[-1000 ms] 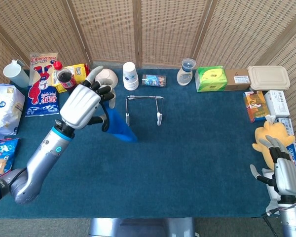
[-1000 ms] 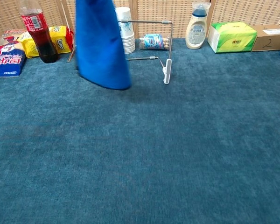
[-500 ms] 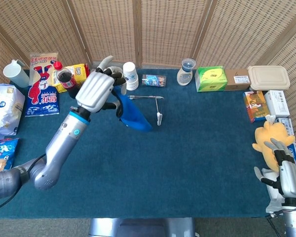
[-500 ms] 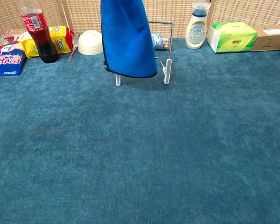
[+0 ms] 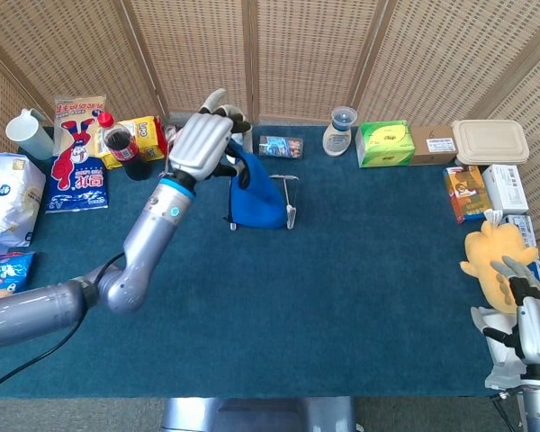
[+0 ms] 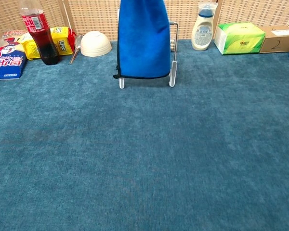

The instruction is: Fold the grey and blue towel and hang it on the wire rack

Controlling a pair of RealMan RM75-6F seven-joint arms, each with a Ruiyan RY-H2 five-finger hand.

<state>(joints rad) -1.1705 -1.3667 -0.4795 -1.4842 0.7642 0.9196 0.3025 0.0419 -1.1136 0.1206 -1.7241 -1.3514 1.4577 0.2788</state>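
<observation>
Towel (image 5: 255,200), soft and limp, hangs folded from the left hand (image 5: 202,144), pinched at its top edge above the rack (image 6: 172,53); right hand (image 5: 533,315) idles, fingers spread.

i work at a staged lab test table (image 5: 360,270): blue carpet top, woven screens (image 5: 306,54) closing it in, and groceries (image 5: 76,153) and boxes (image 5: 490,184) lined along its edges as props.
</observation>
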